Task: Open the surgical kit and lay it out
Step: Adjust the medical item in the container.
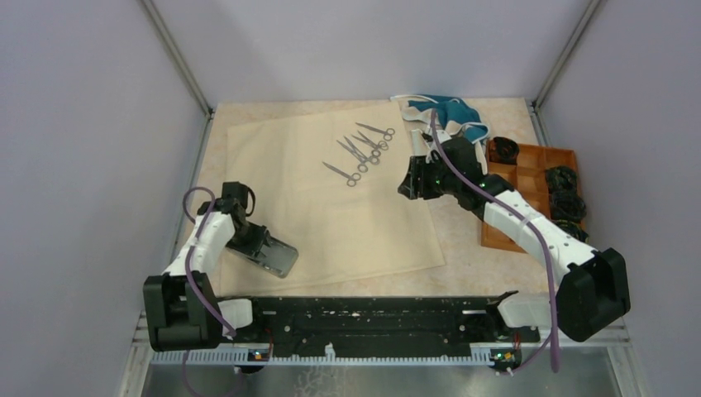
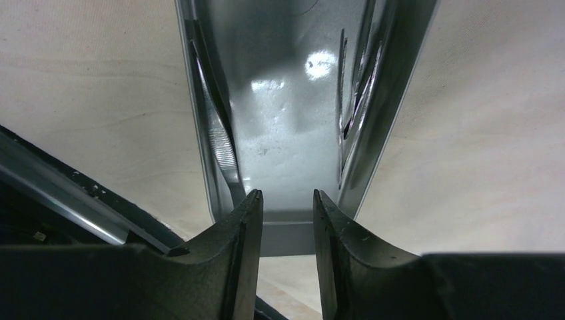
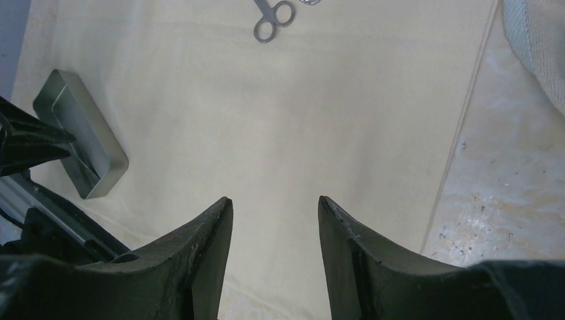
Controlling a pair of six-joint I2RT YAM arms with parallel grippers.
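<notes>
Left tool (image 2: 286,203) is part-closed over the end of the small rounded steel tray (image 2: 286,120), hold unclear; thin silver tweezers (image 2: 220,137) could be spilled by tilting. Right tool (image 3: 275,210) is held half-open, empty.

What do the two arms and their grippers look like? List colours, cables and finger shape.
Left arm and right arm: white link shells, black joints, bulky black base blocks. A purple cable loops along each. Left gripper and right gripper: matte black fingers, broad at the root, curving to narrow tips.
</notes>
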